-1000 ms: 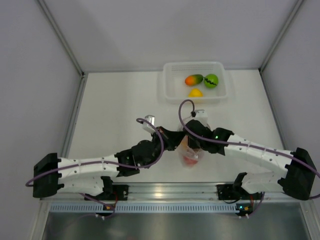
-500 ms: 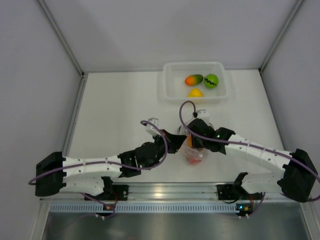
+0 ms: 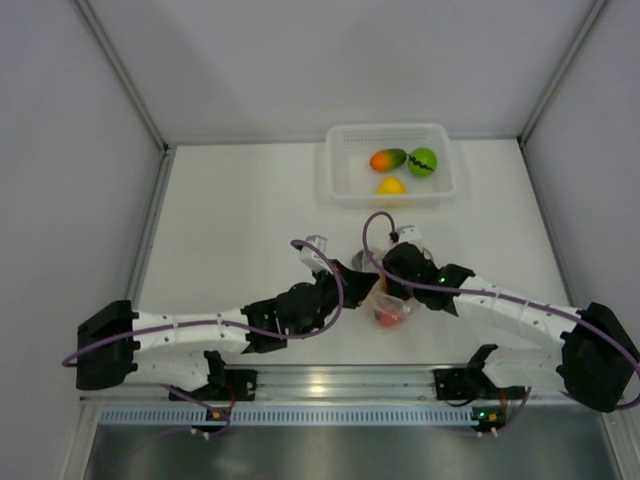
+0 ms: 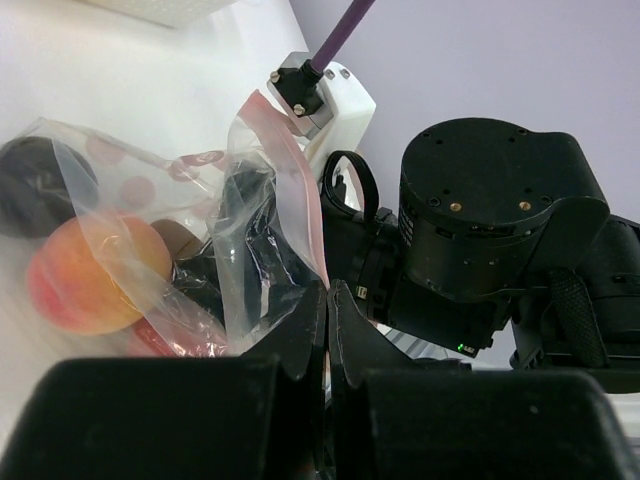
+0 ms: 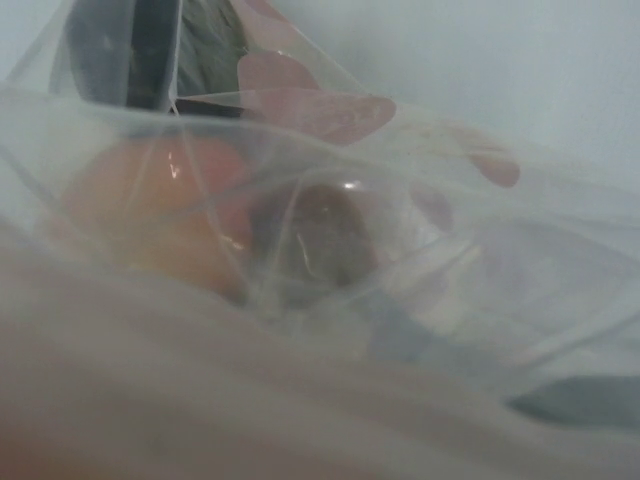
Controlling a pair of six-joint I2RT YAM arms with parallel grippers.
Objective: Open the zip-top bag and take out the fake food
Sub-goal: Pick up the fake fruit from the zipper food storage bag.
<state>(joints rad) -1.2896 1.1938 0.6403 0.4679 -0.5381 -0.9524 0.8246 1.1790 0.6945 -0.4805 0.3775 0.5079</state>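
Observation:
The clear zip-top bag (image 3: 389,308) sits on the table between my two grippers. My left gripper (image 4: 327,297) is shut on the bag's edge by its pink-red zip strip (image 4: 290,165). Inside the bag are a peach-orange fruit (image 4: 92,272), a dark purple one (image 4: 32,185), a brown one (image 5: 325,235) and a pink-red one (image 4: 165,340). My right gripper (image 3: 388,287) reaches into the bag's mouth. Plastic covers its wrist view and hides its fingers. An orange-green mango (image 3: 387,158), a green fruit with black marks (image 3: 422,160) and a yellow fruit (image 3: 391,185) lie in the tray.
The white translucent tray (image 3: 340,170) stands at the back of the table, right of centre. The right arm's wrist (image 4: 490,230) is close against my left gripper. White walls enclose the table on the left, right and back.
Both grippers and the bag have shifted a little to the right. The left arm has stretched further out, still gripping the bag's edge.

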